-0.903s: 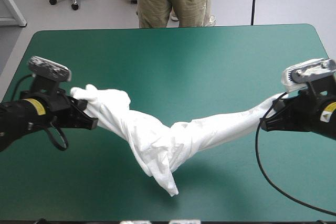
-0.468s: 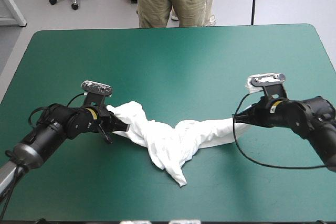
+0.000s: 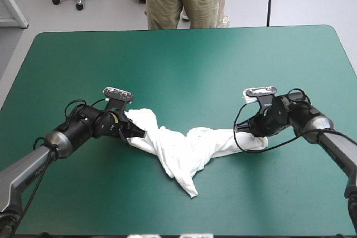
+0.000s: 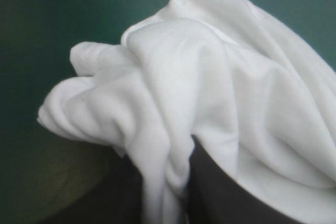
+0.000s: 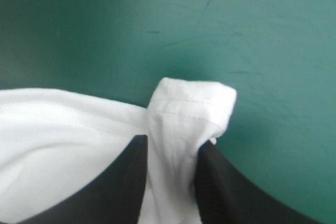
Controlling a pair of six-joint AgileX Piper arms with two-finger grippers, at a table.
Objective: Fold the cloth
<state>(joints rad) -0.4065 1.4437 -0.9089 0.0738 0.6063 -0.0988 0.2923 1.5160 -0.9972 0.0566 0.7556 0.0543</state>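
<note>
The T-shirt (image 3: 181, 151) is stretching as a bunched ridge across the table's (image 3: 184, 59) near middle, barring any low pass there; the far half is lying bare, wide open.

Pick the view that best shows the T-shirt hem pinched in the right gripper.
Right wrist view: the stitched hem stands folded between the right gripper's fingers. High view shows the whole crumpled T-shirt, but the gripper hides that hem. Left wrist view shows only the other end, at the left gripper.
</note>
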